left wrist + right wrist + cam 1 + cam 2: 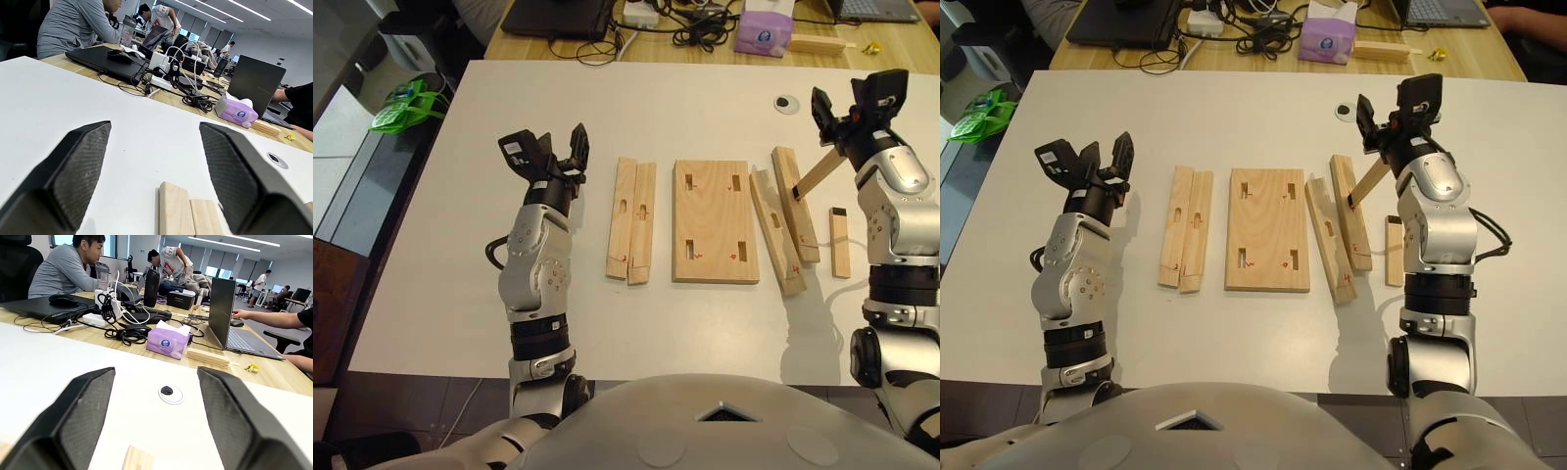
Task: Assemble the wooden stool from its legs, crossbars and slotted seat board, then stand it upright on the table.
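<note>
Left gripper (546,145) hovers over the white table (440,245) with its 2 fingers spread wide and nothing between them, just left of the parts. Beside it, 2 slotted legs (631,220) lie flat, touching side by side. The slotted seat board (715,220) lies flat at the centre with 4 slots showing. To its right, 2 more legs (781,245) lie close together, splayed slightly. A crossbar (818,176) slants with its dark tip on the outer leg and its other end under the right arm. A 2nd crossbar (840,245) lies flat, apart from the others. Right gripper (852,98) sits above the slanted crossbar, also spread wide; whether it touches the wood cannot be told.

The pieces look like light, stiff, smooth softwood, unlikely to bend or break. A leg is probably best pinched across its narrow width near mid-length, clear of the slots. The crossbars should be taken mid-span, leaving the tenon ends free.
</note>
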### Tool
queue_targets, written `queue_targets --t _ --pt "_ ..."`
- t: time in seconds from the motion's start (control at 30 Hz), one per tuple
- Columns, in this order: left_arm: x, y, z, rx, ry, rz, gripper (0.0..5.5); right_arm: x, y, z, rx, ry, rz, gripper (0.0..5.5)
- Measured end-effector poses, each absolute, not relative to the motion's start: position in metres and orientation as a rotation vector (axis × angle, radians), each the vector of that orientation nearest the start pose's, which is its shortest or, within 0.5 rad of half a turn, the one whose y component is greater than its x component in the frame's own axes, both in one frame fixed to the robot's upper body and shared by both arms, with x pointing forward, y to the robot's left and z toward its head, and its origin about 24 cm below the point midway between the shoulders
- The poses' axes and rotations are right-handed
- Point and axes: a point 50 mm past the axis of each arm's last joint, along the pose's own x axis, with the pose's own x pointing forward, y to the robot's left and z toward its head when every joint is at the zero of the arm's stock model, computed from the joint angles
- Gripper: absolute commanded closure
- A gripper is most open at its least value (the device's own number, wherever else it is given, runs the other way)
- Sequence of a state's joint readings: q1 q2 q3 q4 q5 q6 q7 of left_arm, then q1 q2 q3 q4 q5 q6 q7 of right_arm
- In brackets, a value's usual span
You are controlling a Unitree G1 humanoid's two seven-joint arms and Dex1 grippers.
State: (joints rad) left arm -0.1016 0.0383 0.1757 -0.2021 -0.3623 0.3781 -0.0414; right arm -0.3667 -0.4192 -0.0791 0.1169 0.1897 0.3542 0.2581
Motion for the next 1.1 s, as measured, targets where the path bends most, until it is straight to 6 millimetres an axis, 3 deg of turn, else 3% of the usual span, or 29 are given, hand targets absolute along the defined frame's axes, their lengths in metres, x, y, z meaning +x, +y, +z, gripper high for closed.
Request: queue_targets --t 0.13,0.2,0.23,0.27,0.33,0.43,0.57,0.63,0.7,0.9,0.97,1.0,1.1 --pt "0.267 0.177 0.081 -0.326 0.045 -0.009 2.17 0.319 -0.225 0.104 -0.211 0.120 0.169 2.39" --pt "0.266 0.178 0.080 -0.326 0.044 -0.004 2.17 0.292 -0.214 0.033 -0.096 0.373 0.174 2.39" --pt "0.266 0.178 0.079 -0.325 0.048 0.000 2.17 0.293 -0.209 0.035 -0.080 0.340 0.178 2.39" --pt "0.266 0.178 0.079 -0.325 0.049 -0.001 2.17 0.295 -0.209 0.041 -0.081 0.315 0.175 2.39" --pt "0.267 0.178 0.078 -0.324 0.052 -0.003 2.17 0.312 -0.210 0.104 -0.080 0.021 0.126 2.39" --pt "0.267 0.178 0.078 -0.321 0.050 0.002 2.17 0.315 -0.198 0.160 -0.057 -0.211 0.138 2.39" --pt "0.267 0.177 0.077 -0.324 0.050 0.013 2.17 0.307 -0.183 0.208 -0.060 -0.409 0.202 2.39" --pt "0.267 0.177 0.077 -0.327 0.040 0.020 2.17 0.292 -0.185 0.223 -0.089 -0.537 0.216 2.39" --pt "0.266 0.178 0.078 -0.326 0.030 0.027 2.17 0.276 -0.193 0.223 -0.121 -0.599 0.222 2.39" --pt "0.252 0.187 0.063 -0.326 0.050 0.113 2.17 0.204 -0.230 0.131 -0.385 -0.392 0.192 2.39" --pt "0.251 0.187 0.064 -0.326 0.038 0.125 2.17 0.172 -0.250 0.076 -0.407 -0.135 0.229 2.39" --pt "0.251 0.187 0.064 -0.328 0.036 0.124 2.17 0.162 -0.255 0.060 -0.377 -0.051 0.237 2.39" --pt "0.251 0.187 0.064 -0.317 0.034 0.126 2.17 0.154 -0.254 0.042 -0.240 0.075 0.254 2.39"
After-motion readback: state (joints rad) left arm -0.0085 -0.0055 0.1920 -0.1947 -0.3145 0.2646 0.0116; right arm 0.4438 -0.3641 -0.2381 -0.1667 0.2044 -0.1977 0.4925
